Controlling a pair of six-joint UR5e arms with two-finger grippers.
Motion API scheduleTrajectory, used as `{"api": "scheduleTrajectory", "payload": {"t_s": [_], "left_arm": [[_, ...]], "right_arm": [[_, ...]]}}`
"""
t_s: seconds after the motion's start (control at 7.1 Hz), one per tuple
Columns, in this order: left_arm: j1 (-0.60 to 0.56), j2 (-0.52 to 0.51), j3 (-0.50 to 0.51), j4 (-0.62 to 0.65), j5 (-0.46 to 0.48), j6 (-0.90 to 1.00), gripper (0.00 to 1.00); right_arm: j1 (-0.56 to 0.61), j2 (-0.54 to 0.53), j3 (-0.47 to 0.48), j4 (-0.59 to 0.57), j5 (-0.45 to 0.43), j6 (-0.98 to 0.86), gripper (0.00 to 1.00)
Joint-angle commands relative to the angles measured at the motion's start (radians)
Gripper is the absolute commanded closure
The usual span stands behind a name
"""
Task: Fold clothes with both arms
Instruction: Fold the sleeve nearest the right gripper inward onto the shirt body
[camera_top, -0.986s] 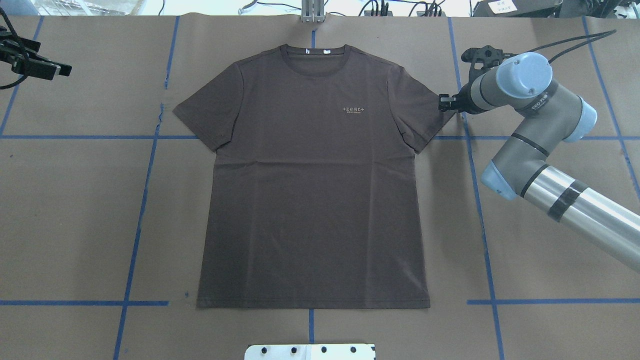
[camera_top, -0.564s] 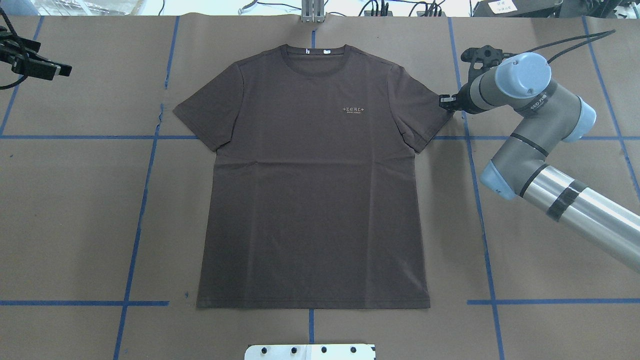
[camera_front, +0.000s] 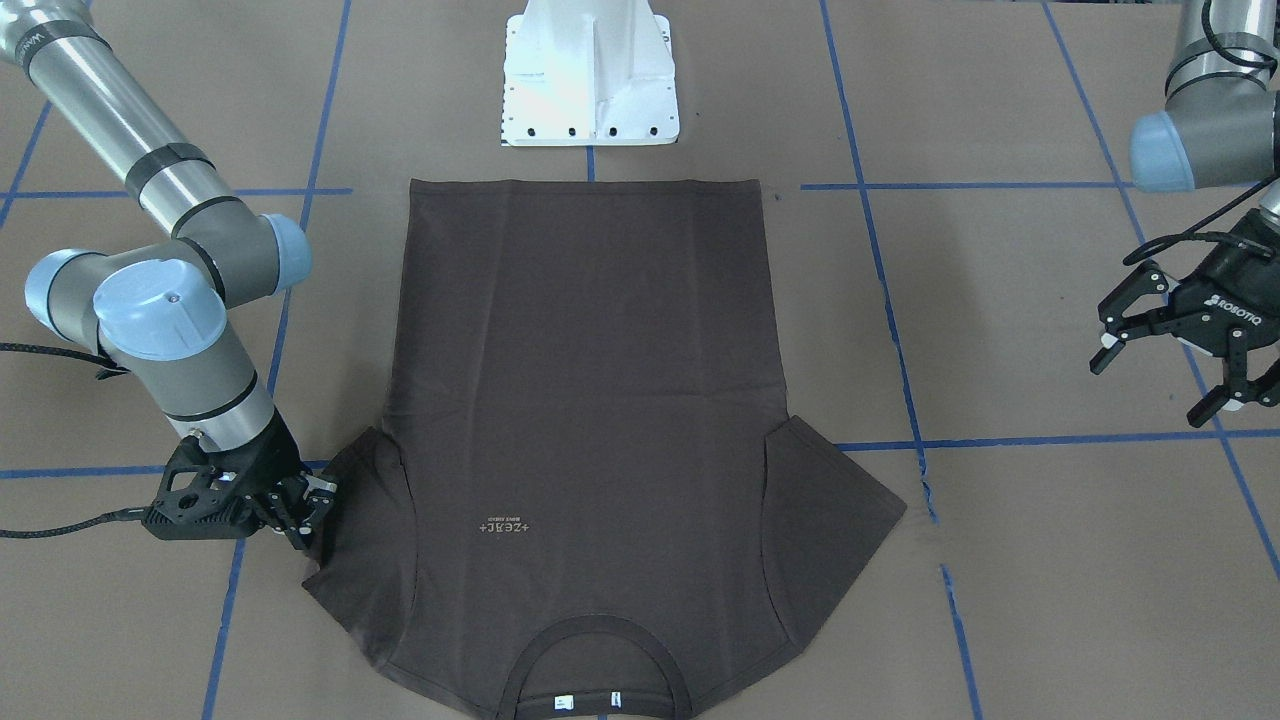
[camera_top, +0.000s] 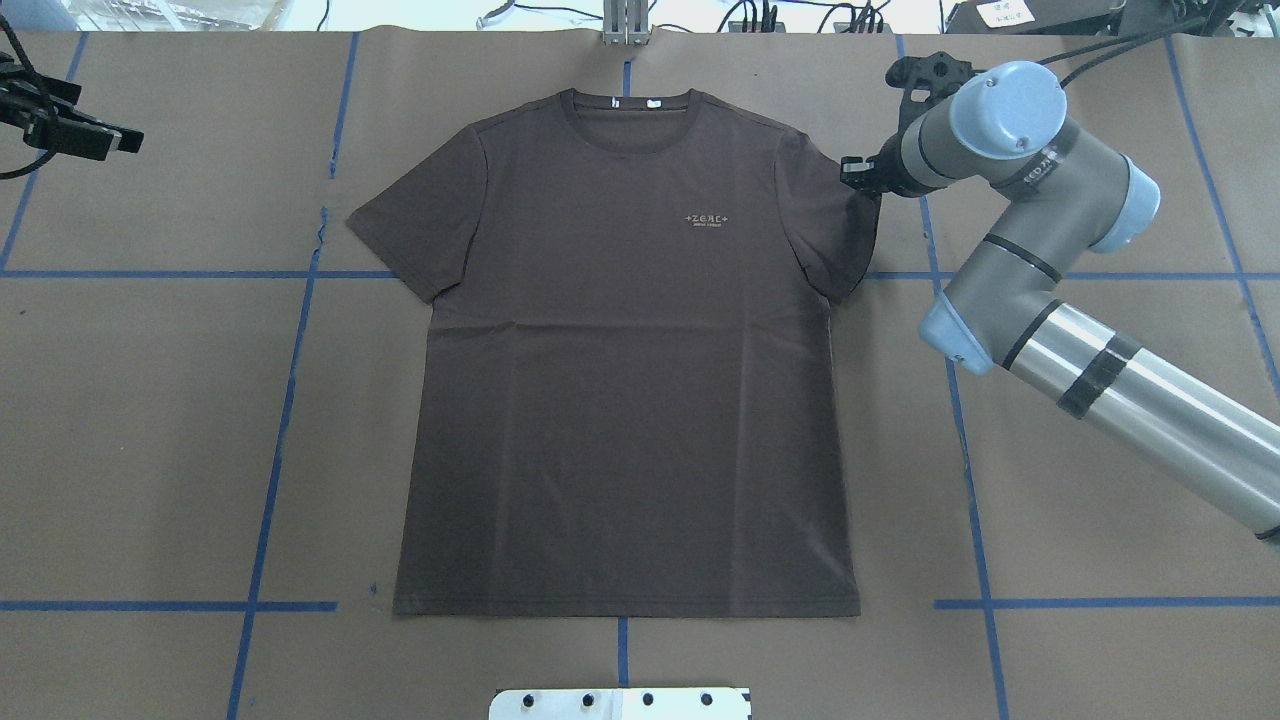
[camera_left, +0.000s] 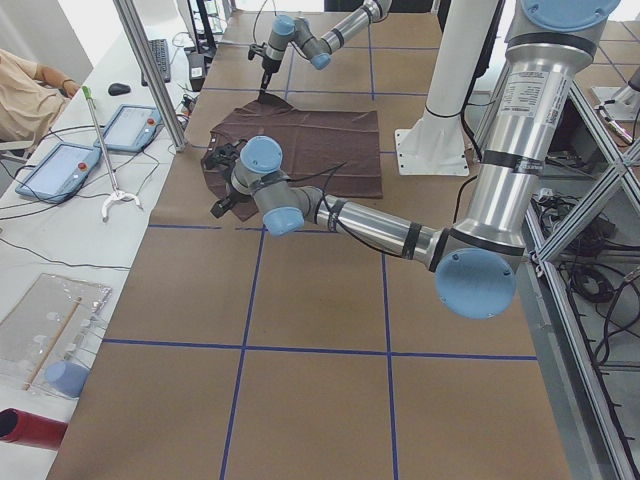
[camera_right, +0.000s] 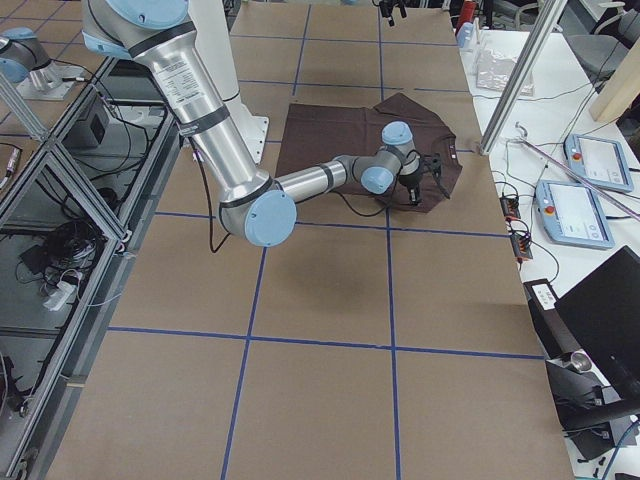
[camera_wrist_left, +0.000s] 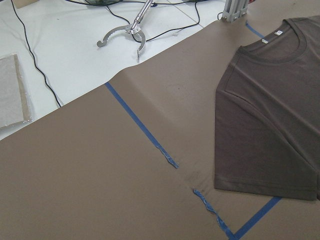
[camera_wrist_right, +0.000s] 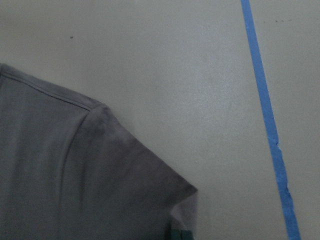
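The dark brown T-shirt (camera_top: 620, 380) lies flat and face up on the brown paper, collar toward the table's far edge. My right gripper (camera_top: 862, 178) is shut on the tip of the sleeve on my right, which is drawn in toward the shoulder. The front-facing view shows the same gripper (camera_front: 312, 508) low at that sleeve's edge. In the right wrist view the sleeve (camera_wrist_right: 75, 185) shows a lifted, folded corner. My left gripper (camera_front: 1150, 390) hangs open and holds nothing, well off the shirt's other sleeve (camera_wrist_left: 265, 125); from overhead that gripper (camera_top: 80, 135) sits at the far left.
The white pedestal base (camera_front: 590, 75) stands just past the shirt's hem. Blue tape lines (camera_top: 290, 380) cross the paper. A metal grabber tool (camera_wrist_left: 127, 32) and cables lie beyond the table's far edge. A seated person (camera_left: 30, 95) and tablets (camera_left: 130, 125) are at the side table.
My right gripper has moved left and toward the far edge, dragging the sleeve tip inward with it. The left arm has not moved.
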Motion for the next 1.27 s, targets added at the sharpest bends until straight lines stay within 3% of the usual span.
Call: {"api": "scheduleTrajectory", "payload": {"t_s": [0.0, 0.28, 0.99, 1.13], "left_arm": [[0.001, 0.001, 0.001, -0.001, -0.001, 0.0, 0.0], [0.001, 0.001, -0.001, -0.002, -0.001, 0.0, 0.0], [0.001, 0.006, -0.002, -0.002, -0.001, 0.002, 0.0], [0.001, 0.007, -0.002, -0.002, -0.001, 0.002, 0.0]], "right_arm": [[-0.076, 0.098, 0.029, -0.127, -0.116, 0.142, 1.0], [-0.136, 0.151, -0.008, -0.128, -0.212, 0.217, 1.0], [-0.149, 0.203, -0.079, -0.122, -0.231, 0.221, 1.0], [-0.149, 0.211, -0.091, -0.122, -0.24, 0.254, 0.48]]}}
